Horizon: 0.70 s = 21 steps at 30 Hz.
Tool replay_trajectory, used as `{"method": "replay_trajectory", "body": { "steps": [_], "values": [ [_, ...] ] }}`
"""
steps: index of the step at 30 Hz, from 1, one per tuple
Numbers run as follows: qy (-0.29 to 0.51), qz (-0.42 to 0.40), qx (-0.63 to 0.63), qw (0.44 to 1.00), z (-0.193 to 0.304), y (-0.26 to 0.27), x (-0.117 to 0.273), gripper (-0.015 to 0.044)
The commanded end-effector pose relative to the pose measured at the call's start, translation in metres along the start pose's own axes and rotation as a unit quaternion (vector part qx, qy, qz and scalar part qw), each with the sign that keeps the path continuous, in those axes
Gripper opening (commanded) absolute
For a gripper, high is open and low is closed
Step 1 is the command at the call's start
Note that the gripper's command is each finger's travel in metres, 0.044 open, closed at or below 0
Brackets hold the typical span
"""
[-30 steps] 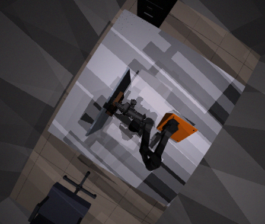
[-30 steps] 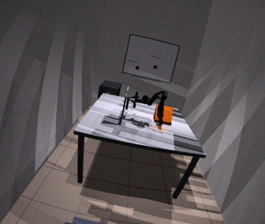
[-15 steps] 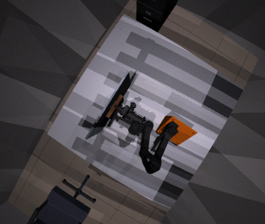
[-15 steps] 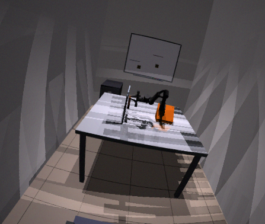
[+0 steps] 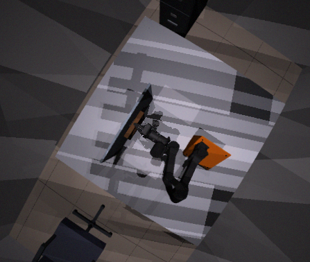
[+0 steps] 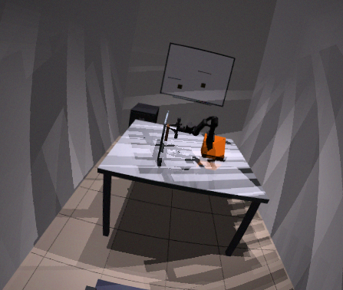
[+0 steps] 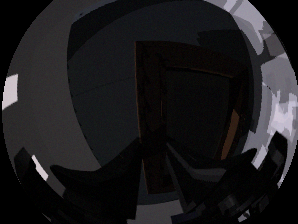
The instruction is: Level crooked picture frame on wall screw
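Note:
The brown picture frame (image 5: 139,117) (image 6: 167,133) (image 7: 149,90) is in front of the dark upright wall panel (image 5: 111,151) (image 6: 160,146) (image 7: 102,65). In the wrist view its left bar stands nearly upright, and its top bar slopes down to the right; the wide lens bends the picture, so the exact tilt is hard to tell. My gripper (image 5: 136,127) (image 6: 170,126) (image 7: 152,140) is shut on the lower part of that left bar. The screw cannot be made out, and the notched strip is hidden behind the frame.
The arm stands by an orange block (image 5: 217,156) (image 6: 214,146) on the striped-lit table (image 5: 188,215) (image 6: 131,153). A dark drawer cabinet (image 5: 174,15) (image 6: 144,111) and an office chair (image 5: 73,239) are beyond the table's edges. A whiteboard (image 6: 196,61) shows in the background.

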State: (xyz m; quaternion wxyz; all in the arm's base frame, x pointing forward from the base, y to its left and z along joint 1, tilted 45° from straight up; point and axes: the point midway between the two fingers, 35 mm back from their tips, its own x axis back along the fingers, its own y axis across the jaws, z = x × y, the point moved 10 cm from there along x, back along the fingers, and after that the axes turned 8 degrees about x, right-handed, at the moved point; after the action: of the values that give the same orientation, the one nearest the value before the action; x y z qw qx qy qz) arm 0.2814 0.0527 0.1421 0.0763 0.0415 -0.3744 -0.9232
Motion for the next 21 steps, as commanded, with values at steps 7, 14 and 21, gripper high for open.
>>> {"method": "replay_trajectory", "body": {
  "steps": [7,14,21],
  "values": [
    [-0.004,-0.009,-0.001,1.0,-0.0003,-0.001,-0.0001,0.0],
    [-0.001,-0.001,0.0,1.0,0.0005,-0.0026,0.0,0.0],
    [-0.002,-0.001,0.002,1.0,0.0005,-0.0034,-0.0001,0.0]
  ]
}}
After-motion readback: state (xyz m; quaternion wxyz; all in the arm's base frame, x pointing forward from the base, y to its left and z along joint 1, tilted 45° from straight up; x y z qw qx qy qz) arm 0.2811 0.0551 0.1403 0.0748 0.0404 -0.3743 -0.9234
